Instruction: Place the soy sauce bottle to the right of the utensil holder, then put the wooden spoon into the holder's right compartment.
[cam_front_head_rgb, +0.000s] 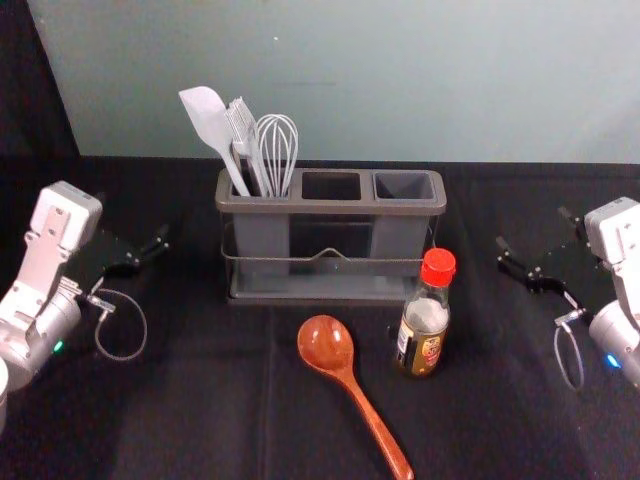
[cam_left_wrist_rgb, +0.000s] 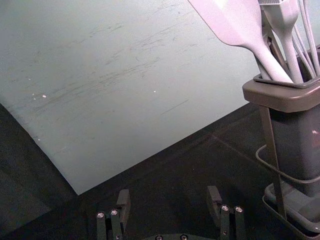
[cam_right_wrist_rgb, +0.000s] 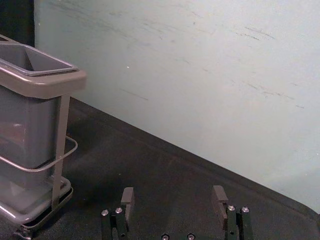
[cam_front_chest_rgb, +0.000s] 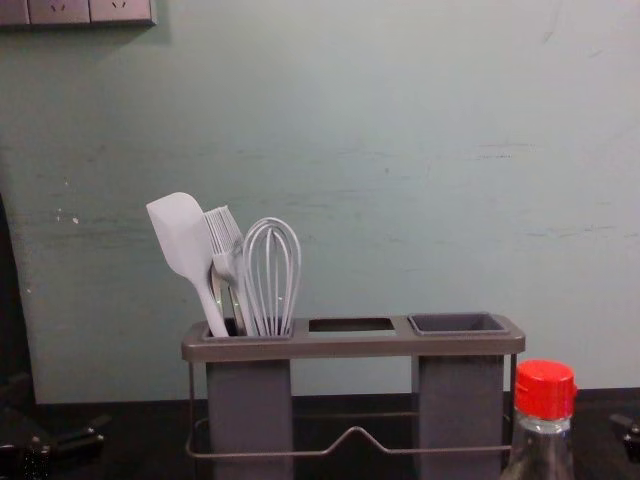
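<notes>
One each: holder (cam_front_head_rgb: 330, 207), bottle (cam_front_head_rgb: 424, 335), spoon (cam_front_head_rgb: 326, 343), spatula (cam_front_head_rgb: 207, 118), brush (cam_front_head_rgb: 241, 125), whisk (cam_front_head_rgb: 277, 140), left pincer (cam_front_head_rgb: 138, 232), right pincer (cam_front_head_rgb: 530, 232)

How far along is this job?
Neither placement looks done: the soy sauce bottle stands in front of the utensil holder, the wooden spoon lies on the table. Nothing in hand: left gripper and right gripper are open, empty. Both steps remain; the right compartment is empty.

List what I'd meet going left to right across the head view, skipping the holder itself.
Left gripper, spatula, brush, whisk, wooden spoon, soy sauce bottle, right gripper.
</notes>
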